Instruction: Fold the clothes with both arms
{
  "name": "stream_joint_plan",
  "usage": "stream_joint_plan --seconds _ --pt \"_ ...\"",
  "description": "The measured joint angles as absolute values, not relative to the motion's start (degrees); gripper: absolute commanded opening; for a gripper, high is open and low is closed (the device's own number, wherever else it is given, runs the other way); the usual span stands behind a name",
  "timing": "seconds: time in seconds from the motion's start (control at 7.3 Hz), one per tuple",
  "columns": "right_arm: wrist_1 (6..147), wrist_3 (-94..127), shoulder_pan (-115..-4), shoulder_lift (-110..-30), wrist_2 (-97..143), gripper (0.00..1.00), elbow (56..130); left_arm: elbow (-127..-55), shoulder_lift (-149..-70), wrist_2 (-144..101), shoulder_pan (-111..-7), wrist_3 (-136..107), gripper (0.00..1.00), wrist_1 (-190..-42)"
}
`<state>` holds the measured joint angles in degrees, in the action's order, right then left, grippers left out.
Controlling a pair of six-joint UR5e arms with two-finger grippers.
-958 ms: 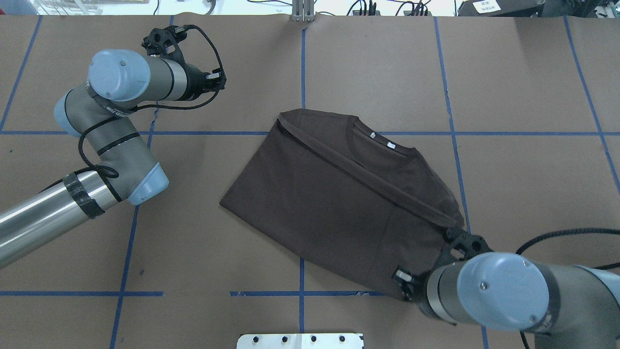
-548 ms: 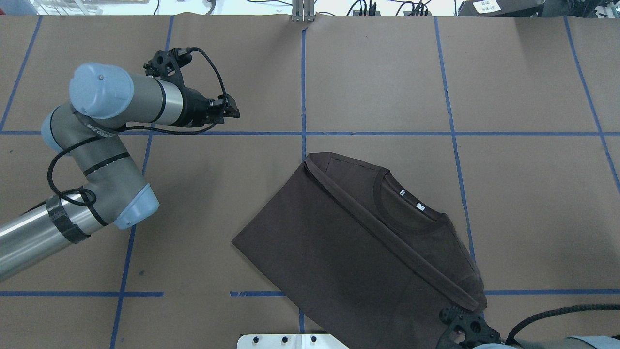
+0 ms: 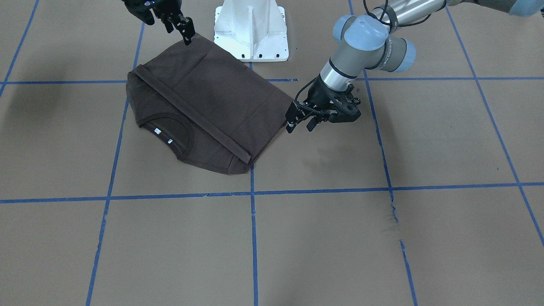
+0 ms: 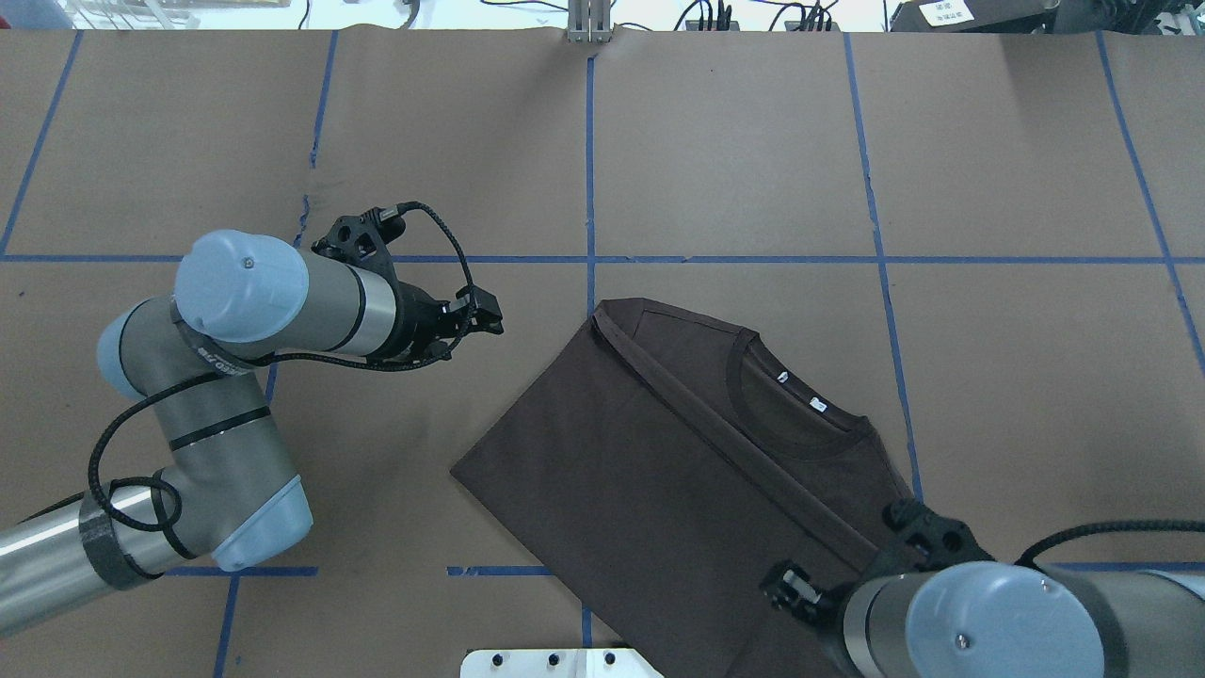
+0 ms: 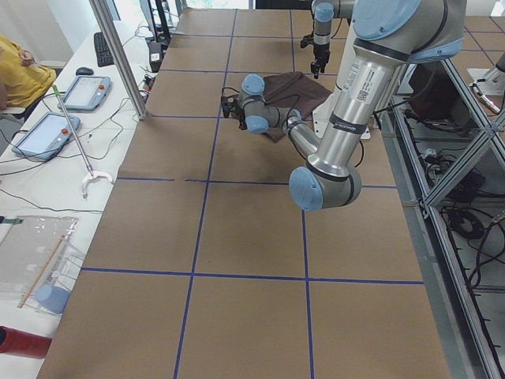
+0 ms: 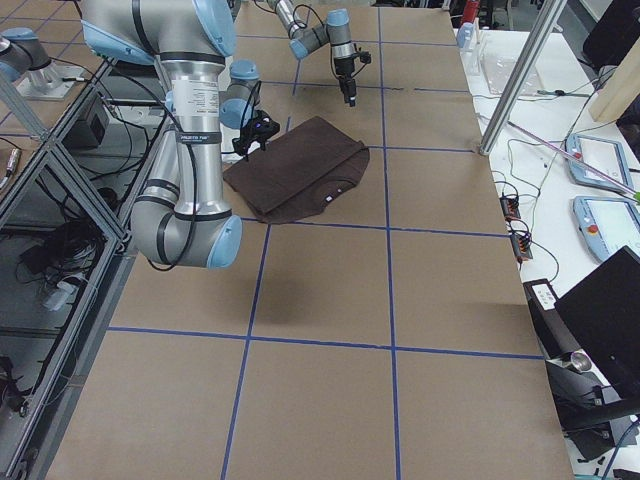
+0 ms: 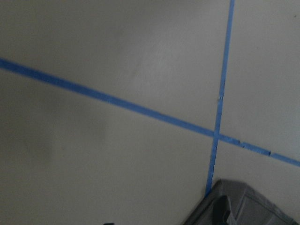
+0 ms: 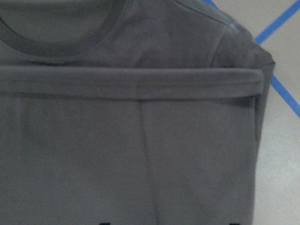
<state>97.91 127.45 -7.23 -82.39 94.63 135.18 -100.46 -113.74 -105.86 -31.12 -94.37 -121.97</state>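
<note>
The shirt [image 4: 659,471] lies slanted on the table [image 4: 753,141] near the base [image 3: 250,29]. It is folded once, with the hem [image 4: 734,443] under the collar [image 4: 786,414]. I judge that more folds remain. The right gripper [image 3: 187,37] hangs over its near right corner, jaws wide and empty. The left gripper [image 4: 494,320] is near its left edge, jaws apart and empty.

folded brown t-shirt [image 4: 659,471] lies flat, left arm [image 4: 282,311] apart from it, right arm [image 4: 988,621] over its near edge.
</note>
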Motion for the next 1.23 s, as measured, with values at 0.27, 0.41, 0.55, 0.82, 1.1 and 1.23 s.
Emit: stream_joint_plan --seconds 0.27,0.41,0.55,0.82,1.1,1.23 --pt "97.6 120.9 -16.0 -79.2 94.8 1.00 132.5 -102.7 -110.5 -104.0 -26.3 -96.6 0.65 -120.0" --pt "97.5 118.6 -18.2 -78.1 94.9 1.00 131.1 -102.9 -110.1 -103.0 -24.4 -97.7 0.63 -119.6" --pt "97.4 117.6 -19.1 -77.0 94.9 1.00 130.0 -103.0 -110.1 -102.5 -23.3 -98.5 0.61 -119.1" --pt "97.4 117.1 -19.7 -75.1 95.0 1.00 128.5 -103.1 -110.3 -102.1 -21.6 -99.2 0.60 -116.5" --pt "97.4 116.6 -20.0 -74.5 95.1 1.00 128.1 -103.1 -110.3 -101.9 -20.7 -99.4 0.55 -115.5" --pt "97.4 116.5 -20.0 -74.4 95.1 1.00 128.0 -103.1 -110.3 -101.5 -20.4 -99.4 0.44 -115.4"
